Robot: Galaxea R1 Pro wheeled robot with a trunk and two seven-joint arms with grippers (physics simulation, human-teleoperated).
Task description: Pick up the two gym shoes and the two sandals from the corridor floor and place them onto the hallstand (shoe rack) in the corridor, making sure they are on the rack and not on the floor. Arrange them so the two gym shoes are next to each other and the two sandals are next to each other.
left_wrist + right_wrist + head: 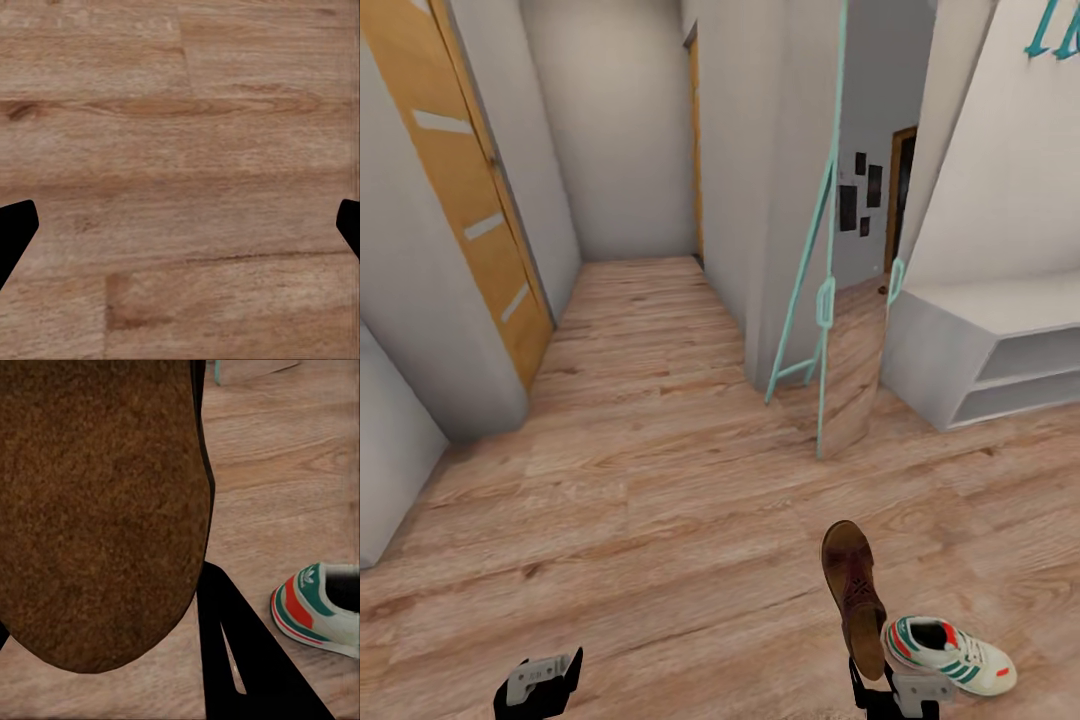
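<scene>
My right gripper [872, 682] is shut on a dark brown shoe [854, 590], which stands on end above the corridor floor [660, 500]. Its brown sole [97, 510] looms close in the right wrist view, with one black finger [225, 637] beside it. A cream gym shoe [950, 655] with green stripes and red accents lies on the floor just right of that gripper; its heel [319, 611] also shows in the right wrist view. The pale grey hallstand [1000, 305] with two open tiers stands at the right, under mint letters. My left gripper [540, 685] hangs open over bare planks [180, 150].
A tall mirror with a mint frame [828, 300] leans against the wall corner, just left of the hallstand. A wooden door [480, 210] lines the left wall. The corridor runs on ahead between grey walls, with open floor in the middle.
</scene>
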